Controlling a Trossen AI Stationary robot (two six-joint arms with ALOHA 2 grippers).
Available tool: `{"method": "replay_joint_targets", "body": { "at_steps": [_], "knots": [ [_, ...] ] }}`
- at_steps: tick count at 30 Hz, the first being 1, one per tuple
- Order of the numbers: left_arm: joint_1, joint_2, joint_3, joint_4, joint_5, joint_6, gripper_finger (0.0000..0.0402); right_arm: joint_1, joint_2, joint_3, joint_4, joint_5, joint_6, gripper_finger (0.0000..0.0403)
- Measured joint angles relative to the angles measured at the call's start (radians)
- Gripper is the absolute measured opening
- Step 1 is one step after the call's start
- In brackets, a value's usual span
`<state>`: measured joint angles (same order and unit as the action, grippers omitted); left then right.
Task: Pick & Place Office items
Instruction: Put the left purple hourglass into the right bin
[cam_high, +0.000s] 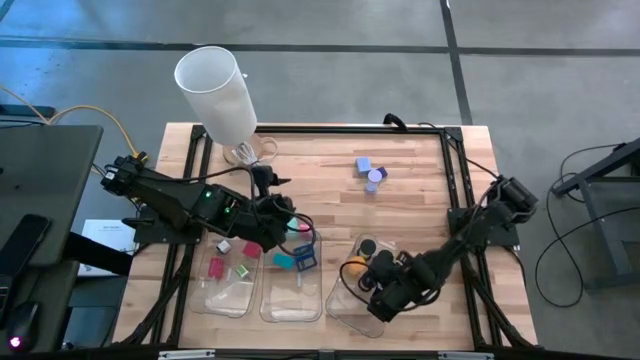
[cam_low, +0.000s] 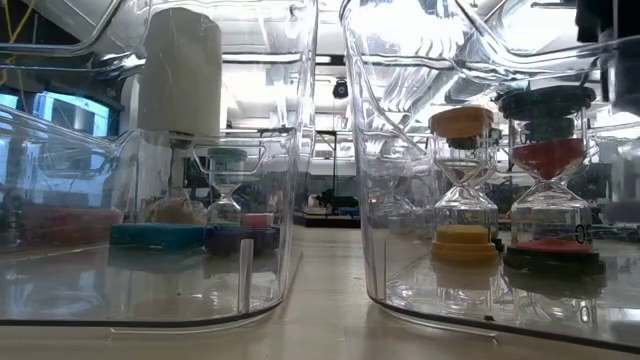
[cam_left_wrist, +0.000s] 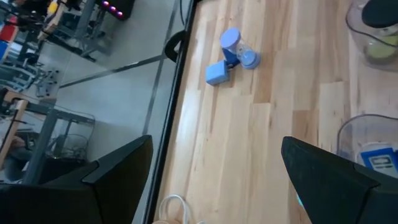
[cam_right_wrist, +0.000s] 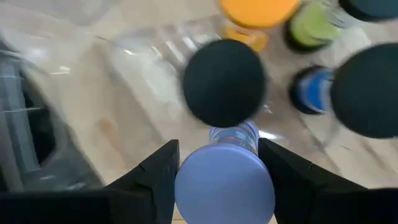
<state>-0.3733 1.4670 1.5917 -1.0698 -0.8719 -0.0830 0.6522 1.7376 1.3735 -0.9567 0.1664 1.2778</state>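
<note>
Right gripper (cam_right_wrist: 217, 171), over the right tray (cam_high: 340, 310), clamps a purple timer (cam_right_wrist: 225, 180) above the black (cam_right_wrist: 224, 81) and orange (cam_right_wrist: 258, 15) timers. Left gripper (cam_left_wrist: 214, 171), fingers spread and empty, hovers above the middle tray (cam_high: 290, 300).

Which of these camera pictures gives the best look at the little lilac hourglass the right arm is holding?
The right wrist view: the lilac hourglass fills the foreground between the right end effector fingers. In the high view the arm hides it; the low view shows only part of it at the right edge, and the left wrist view does not show it.
</note>
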Motion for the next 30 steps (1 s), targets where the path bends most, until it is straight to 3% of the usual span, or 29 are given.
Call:
{"method": "replay_joint_targets", "body": {
  "at_steps": [5, 15, 30],
  "knots": [
    [0.0, 0.0, 0.0, 0.0, 0.017, -0.001, 0.0348, -0.005, 0.006, 0.0, -0.083, -0.006, 0.0, 0.0184],
    [0.0, 0.0, 0.0, 0.0, 0.018, -0.004, 0.0348, -0.008, 0.026, 0.0, -0.077, -0.013, -0.026, 0.0184],
    [0.0, 0.0, 0.0, -0.003, 0.073, -0.023, 0.0348, -0.02, 0.031, 0.0, -0.057, -0.007, -0.079, 0.0246]
  ]
}}
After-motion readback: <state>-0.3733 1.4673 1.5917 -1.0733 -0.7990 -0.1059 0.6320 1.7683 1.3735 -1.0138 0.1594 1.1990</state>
